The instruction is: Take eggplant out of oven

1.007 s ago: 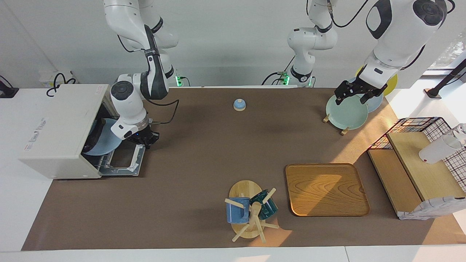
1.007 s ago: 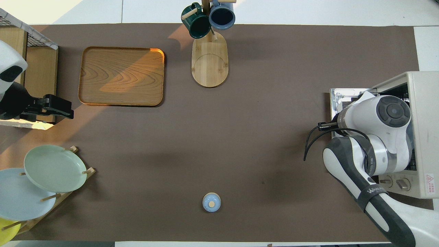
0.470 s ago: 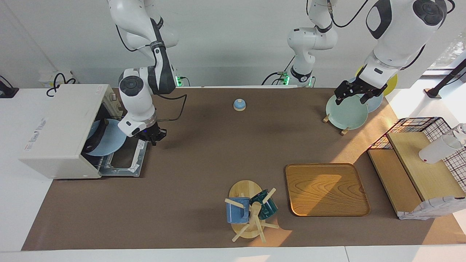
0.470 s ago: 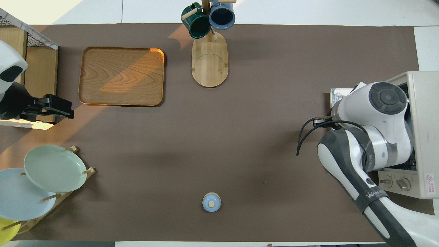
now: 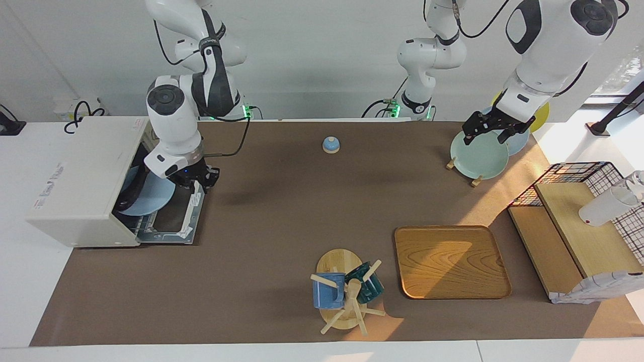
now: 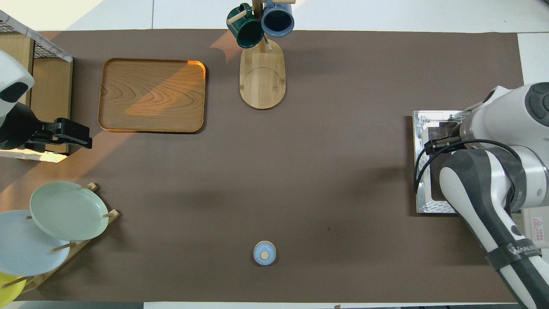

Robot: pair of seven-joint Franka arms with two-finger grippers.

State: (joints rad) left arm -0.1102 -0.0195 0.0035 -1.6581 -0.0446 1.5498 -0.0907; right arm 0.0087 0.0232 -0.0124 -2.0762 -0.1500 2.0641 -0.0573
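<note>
Brown matting covers my tabletop (image 5: 282, 211), and the oven (image 5: 80, 176) sits at the right arm's end of it with its door (image 5: 171, 221) dropped flat onto the mat. Inside the cavity a pale blue plate (image 5: 151, 198) leans out over the opening, and a dark curved shape along the plate's inner edge is, I think, the eggplant (image 5: 132, 188), though the oven's wall hides most of it. My right gripper (image 5: 197, 180) hangs over the edge of the open door nearer to the robots, just beside the plate; I cannot tell how its fingers stand from here, and nothing shows in them. My left gripper (image 5: 492, 129) waits with its fingers spread apart and empty above the mat between the plate rack and the wooden tray at the left arm's end. A small blue bell (image 5: 330, 145) stands near the table edge closest to the robots, while the wooden tray (image 5: 450, 261) and the mug stand (image 5: 344, 294) lie toward the edge farthest from them.
</note>
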